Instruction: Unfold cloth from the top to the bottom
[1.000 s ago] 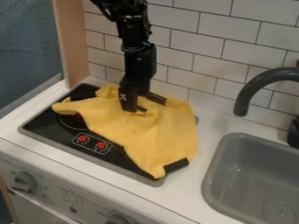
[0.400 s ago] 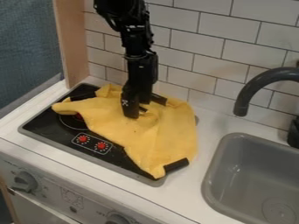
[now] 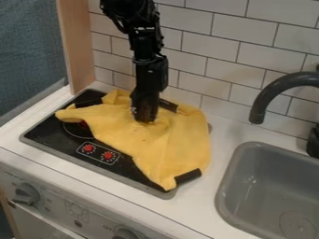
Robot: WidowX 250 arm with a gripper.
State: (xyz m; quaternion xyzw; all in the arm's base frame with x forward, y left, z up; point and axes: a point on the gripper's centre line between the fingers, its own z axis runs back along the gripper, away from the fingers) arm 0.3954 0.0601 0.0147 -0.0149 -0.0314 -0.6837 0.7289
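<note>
The gripper has its jaws drawn together, clamped on a fold of the yellow cloth just toward twelve o'clock from its middle. The cloth lies rumpled over the black stovetop, with the sink off toward four o'clock. One second ago the jaws stood apart; the cloth's outline has hardly changed.

Soft, moderate light seems to fall from above, palest on the counter. Gentle shading marks the folds of the yellow cloth. Toward 7 o'clock the stove front looks dimmer; toward 4 o'clock the sink carries faint reflections.
</note>
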